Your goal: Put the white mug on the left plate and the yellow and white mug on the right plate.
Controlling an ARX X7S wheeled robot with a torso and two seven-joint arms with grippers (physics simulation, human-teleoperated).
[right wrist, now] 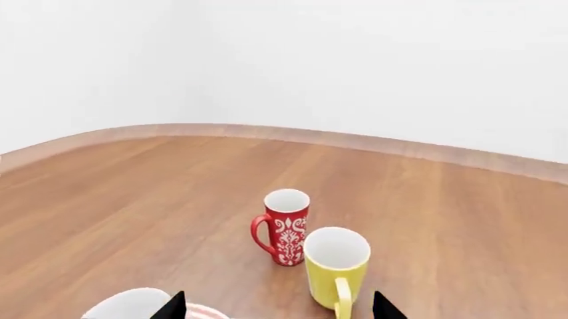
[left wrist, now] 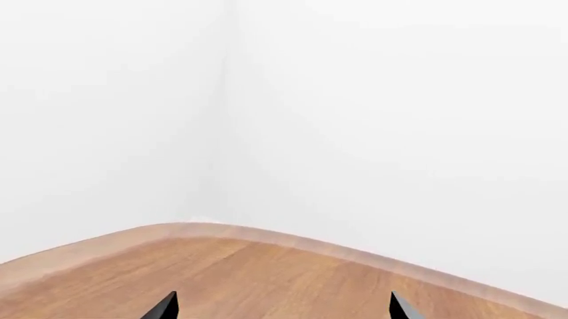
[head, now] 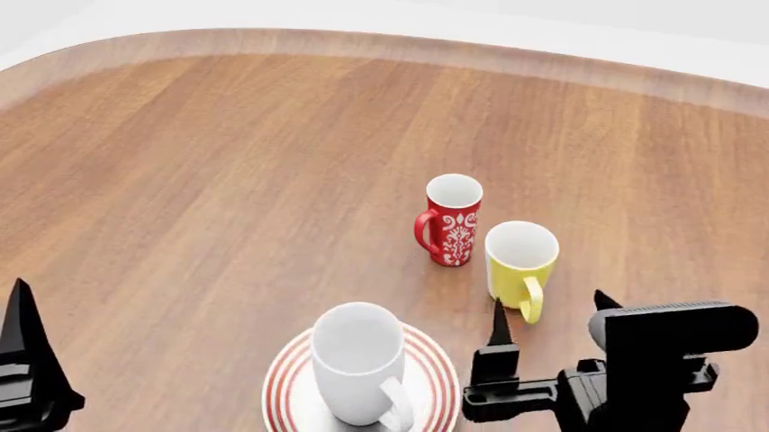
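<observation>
Three mugs stand on the table (head: 216, 180): the white mug (head: 358, 362) on one plate (head: 288, 396) at the near edge, the yellow mug (head: 520, 261) and red mug (head: 452, 219) mid-table. Both the left gripper (left wrist: 282, 307) and right gripper (head: 547, 319) gape, empty.

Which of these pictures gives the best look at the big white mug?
The head view: the white mug stands upright on a red-ringed plate, handle visible. The right wrist view catches only a sliver of its rim; the left wrist view shows none of it.

Right gripper (head: 547, 317) sits low at the head view's right — fingers spread apart, tips pointing forward, nothing between them. Left gripper (left wrist: 282, 307) shows two dark fingertips (left wrist: 163, 307), set wide too — one finger pokes up at the head view's lower left corner.
</observation>
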